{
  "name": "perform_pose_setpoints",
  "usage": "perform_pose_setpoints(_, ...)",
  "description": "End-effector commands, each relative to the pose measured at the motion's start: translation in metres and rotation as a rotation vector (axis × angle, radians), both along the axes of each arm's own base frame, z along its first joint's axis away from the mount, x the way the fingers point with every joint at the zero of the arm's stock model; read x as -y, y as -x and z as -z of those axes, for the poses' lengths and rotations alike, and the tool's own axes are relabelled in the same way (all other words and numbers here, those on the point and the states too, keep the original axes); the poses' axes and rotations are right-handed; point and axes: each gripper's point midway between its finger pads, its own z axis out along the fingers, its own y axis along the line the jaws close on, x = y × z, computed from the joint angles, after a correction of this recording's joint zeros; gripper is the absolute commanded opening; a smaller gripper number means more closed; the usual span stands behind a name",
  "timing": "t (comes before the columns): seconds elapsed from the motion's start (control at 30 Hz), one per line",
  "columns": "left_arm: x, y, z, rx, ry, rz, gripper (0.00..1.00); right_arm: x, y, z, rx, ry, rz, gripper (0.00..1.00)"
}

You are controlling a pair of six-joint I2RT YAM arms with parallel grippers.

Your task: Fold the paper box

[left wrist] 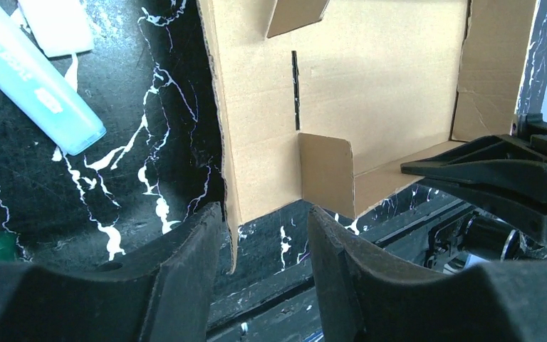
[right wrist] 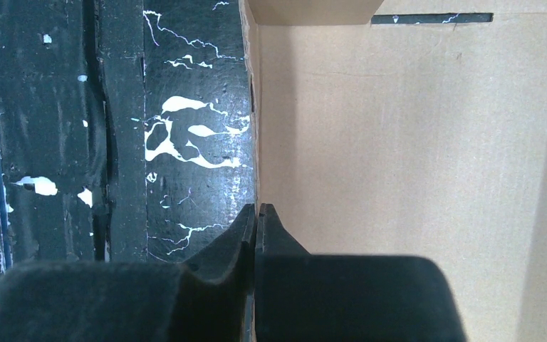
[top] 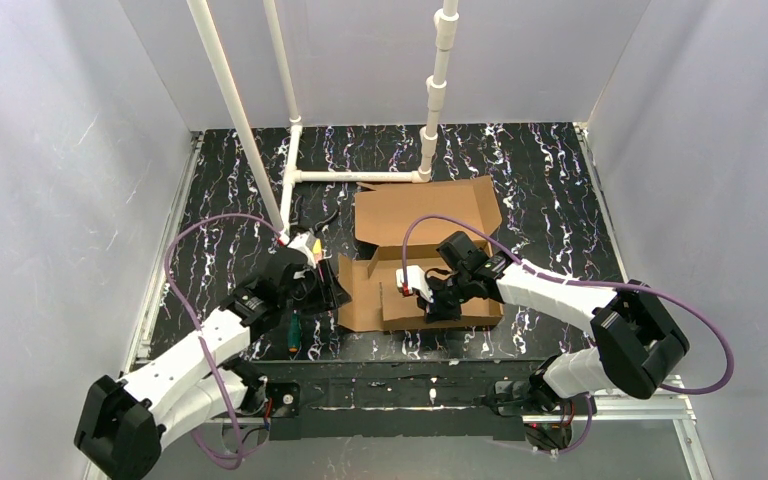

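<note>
Locate the screwdriver, green and orange in the handle, flat on the black marbled table beside the left arm's wrist. In the left wrist view, note a pale teal marker lying on the same surface, left of the cardboard.

Just right of the screwdriver, find the left gripper at the left edge of the paper box. Read its jaws as partly apart, straddling the lower corner of the folded-out left wall without clamping it. Note the wall's edge close by one finger and open space toward the other.

Find the paper box itself at mid-table, part folded: base flat, left wall still folded out, one broad panel spread away toward the white pipe frame, small corner tabs standing inside.

Further right, find the right gripper on the box's near edge. Read its jaws as closed, fingertips pressed together in line with that cardboard edge. Cannot tell whether any cardboard sits between them.
</note>
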Motion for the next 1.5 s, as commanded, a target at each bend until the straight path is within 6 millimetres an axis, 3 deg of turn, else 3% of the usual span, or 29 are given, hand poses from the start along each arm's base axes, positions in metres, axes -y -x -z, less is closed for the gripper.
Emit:
perform_pose_setpoints(0.0,0.006,-0.001,0.006,-0.041,0.025,0.009,0.45,0.008,-0.005,0.015,0.010,0.069,0.018,0.01)
perform_pose_setpoints(0.3,-0.006,-0.011,0.015,-0.074,-0.123,0.009,0.41,0.008,-0.005,0.014,0.010,0.067,0.015,0.01)
perform_pose_setpoints(0.37,-0.001,-0.012,0.018,-0.085,-0.119,0.031,0.31,0.008,-0.005,0.014,0.011,0.066,0.014,0.01)
perform_pose_setpoints(0.47,0.016,-0.016,0.011,-0.074,-0.045,0.071,0.01,0.008,-0.005,0.014,0.011,0.066,0.016,0.01)
perform_pose_setpoints(0.5,0.021,-0.017,0.006,-0.065,-0.021,0.080,0.00,0.008,-0.005,0.014,0.009,0.067,0.016,0.01)
perform_pose_setpoints(0.67,0.035,-0.024,-0.027,-0.002,0.065,0.104,0.00,0.005,-0.001,0.009,-0.011,0.054,0.008,0.02)
perform_pose_setpoints(0.8,0.047,-0.024,-0.055,0.021,0.159,0.123,0.00,0.000,0.002,-0.002,-0.028,0.023,-0.009,0.10)
perform_pose_setpoints(0.93,0.068,-0.022,-0.065,-0.011,0.258,0.157,0.00,-0.002,-0.001,-0.001,-0.030,0.030,-0.005,0.01)
perform_pose_setpoints(1.2,0.098,-0.026,-0.052,-0.062,0.290,0.217,0.00,-0.003,-0.002,-0.002,-0.028,0.025,0.011,0.01)
perform_pose_setpoints(1.4,0.097,-0.025,-0.034,-0.096,0.256,0.219,0.00,-0.001,-0.003,0.000,-0.027,0.034,0.016,0.01)
perform_pose_setpoints(1.47,0.092,-0.024,-0.028,-0.102,0.232,0.205,0.04,-0.001,-0.003,0.001,-0.028,0.036,0.016,0.01)
